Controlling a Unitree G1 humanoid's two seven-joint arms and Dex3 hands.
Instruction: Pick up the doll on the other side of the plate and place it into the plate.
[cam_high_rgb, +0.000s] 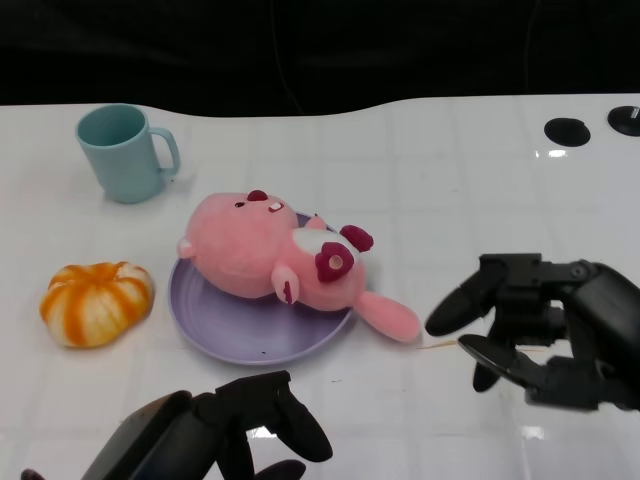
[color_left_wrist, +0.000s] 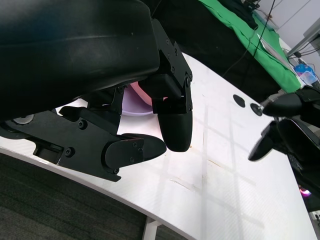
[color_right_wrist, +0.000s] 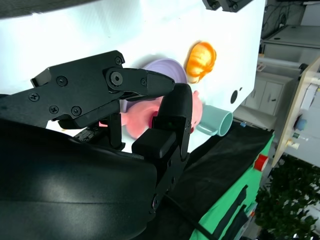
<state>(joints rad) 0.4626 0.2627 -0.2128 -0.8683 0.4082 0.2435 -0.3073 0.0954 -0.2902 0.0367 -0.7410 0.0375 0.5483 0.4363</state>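
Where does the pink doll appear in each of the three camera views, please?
Head view: the pink doll lies at picture centre, its body on the purple plate, one leg hanging over the rim.
Left wrist view: only a pink sliver shows between the left hand's fingers.
Right wrist view: the doll shows behind the right hand's fingers, beside the teal mug.
Shared landmark: the purple plate.

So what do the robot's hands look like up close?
Both hands are black and chunky. The right hand has thick fingers with rounded tips, built from flat black plates held by small round screws. The left hand looks the same, glossy black, with a big smooth rounded shell behind the fingers. No cables or markings show on them.
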